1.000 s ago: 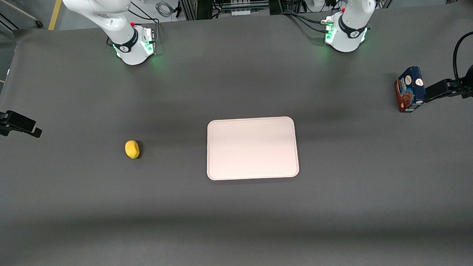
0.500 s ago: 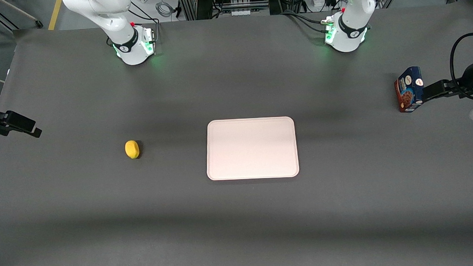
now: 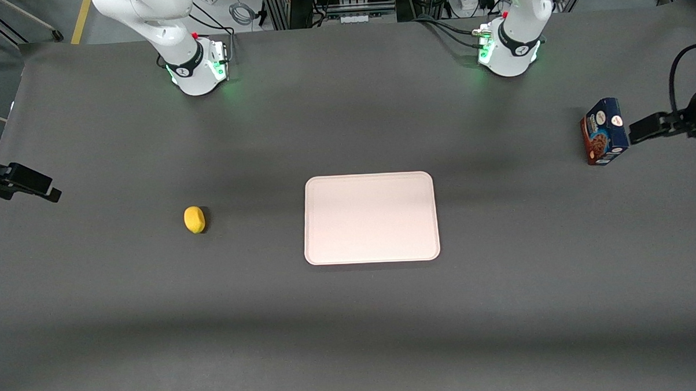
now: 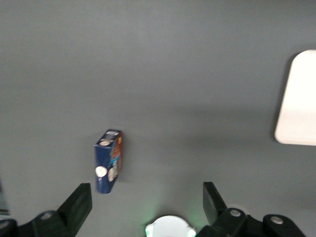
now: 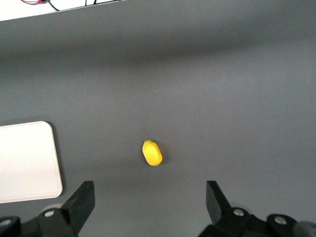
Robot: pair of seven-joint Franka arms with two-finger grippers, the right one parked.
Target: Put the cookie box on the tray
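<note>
One upright cookie box (image 4: 108, 160) near my gripper (image 4: 147, 203), jaws spread, empty; clipping it off-centre could topple it, well apart from tray (image 3: 371, 218).

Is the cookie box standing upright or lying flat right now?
Upright: the cookie box stands on end on the table, untouched; the open gripper hovers above it.

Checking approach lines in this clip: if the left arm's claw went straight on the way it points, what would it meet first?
Probably bare table. The open claw points down at it, with the cookie box standing off its line near one finger; depth is unclear.
</note>
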